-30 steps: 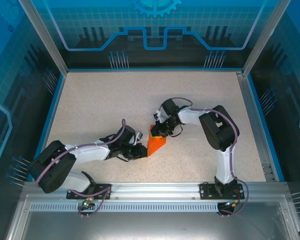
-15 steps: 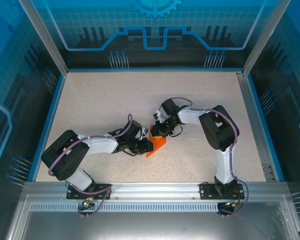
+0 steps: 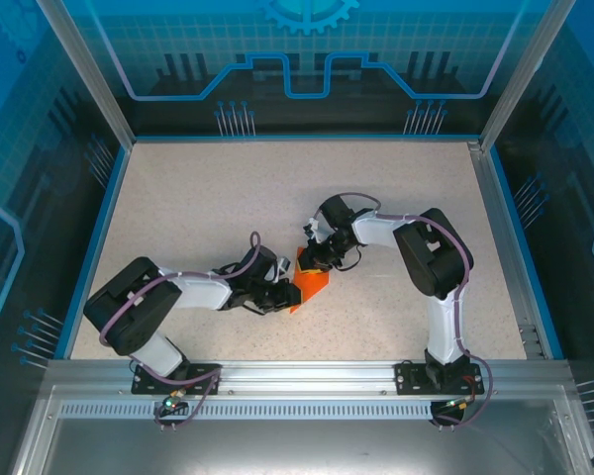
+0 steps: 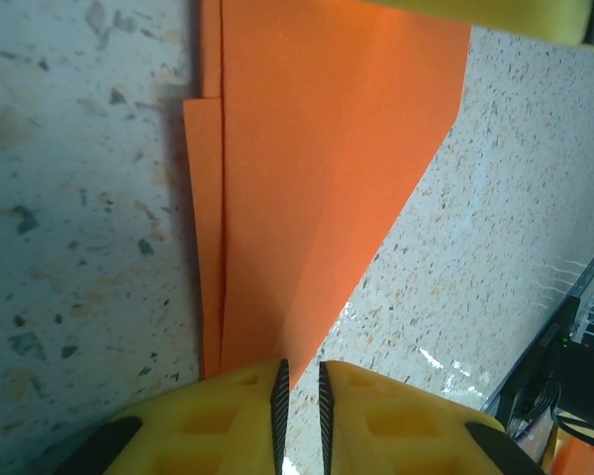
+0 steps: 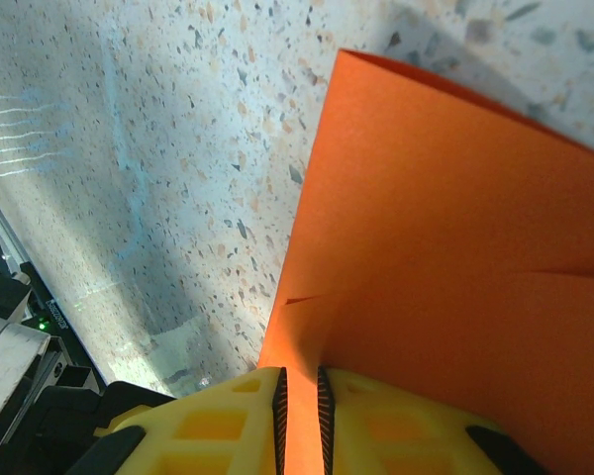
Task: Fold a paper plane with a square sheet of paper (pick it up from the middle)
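The square sheet of paper [image 3: 311, 284] is bright orange and folded into a small layered, pointed shape near the table's middle. In the left wrist view the paper [image 4: 307, 178] lies flat, its stacked edges on the left and its point reaching the fingertips. My left gripper [image 4: 299, 381] is shut to a narrow slit; speckled table shows through it and the paper runs under the left finger [image 4: 228, 416]. It sits at the paper's left edge [image 3: 289, 289]. My right gripper [image 5: 299, 386] is slightly open at a raised flap of the paper [image 5: 455, 277], at its far edge [image 3: 313, 265].
The speckled table [image 3: 198, 198] has a blue rim and glass walls on three sides. The arm bases stand on the aluminium rail [image 3: 307, 381] at the near edge. Both forearms lie low across the table, meeting at the paper.
The left arm has moved slightly right at the paper's left edge. The paper has kept the same folded shape. The right gripper has hardly moved.
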